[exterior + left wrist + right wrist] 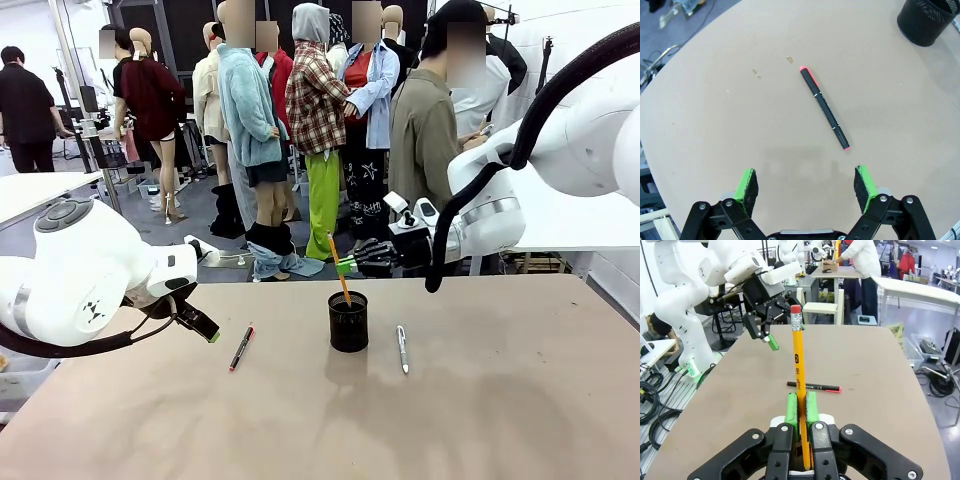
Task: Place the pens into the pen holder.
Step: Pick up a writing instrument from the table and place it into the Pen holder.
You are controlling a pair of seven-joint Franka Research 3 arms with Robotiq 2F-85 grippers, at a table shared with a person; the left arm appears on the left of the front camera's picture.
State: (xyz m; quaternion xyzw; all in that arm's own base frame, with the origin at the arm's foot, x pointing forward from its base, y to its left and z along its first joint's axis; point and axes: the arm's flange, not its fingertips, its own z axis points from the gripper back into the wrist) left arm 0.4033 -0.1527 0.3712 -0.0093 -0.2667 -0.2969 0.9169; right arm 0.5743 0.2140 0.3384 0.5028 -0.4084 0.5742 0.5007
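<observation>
Right gripper [346, 265] is clenched on the yellow pencil [338, 270], its green pads pressed flat against the shaft from both sides just above the pen holder [348, 322]. The pencil stands nearly upright with a slight lean, its red eraser end up, and its lower end dips into the holder's open mouth. In the right wrist view the same gripper [801, 402] shows the pencil [798, 355] rising between its pads. The holder, a black mesh cup, stands on the tan table [500, 400]. To the holder's left a black pen with pink ends [241, 348] lies flat on the table, well apart from it. Just to the holder's right a silver pen [402, 349] also lies flat, near the cup but not touching it. Farther left of the holder than the black pen, the left gripper [205, 328] hangs low over the table with its jaws spread wide and nothing between them. In the left wrist view that gripper [807, 182] is short of the black pen [824, 107], which lies slantwise ahead of the pads, and the holder [929, 20] sits beyond it at the upper corner.
</observation>
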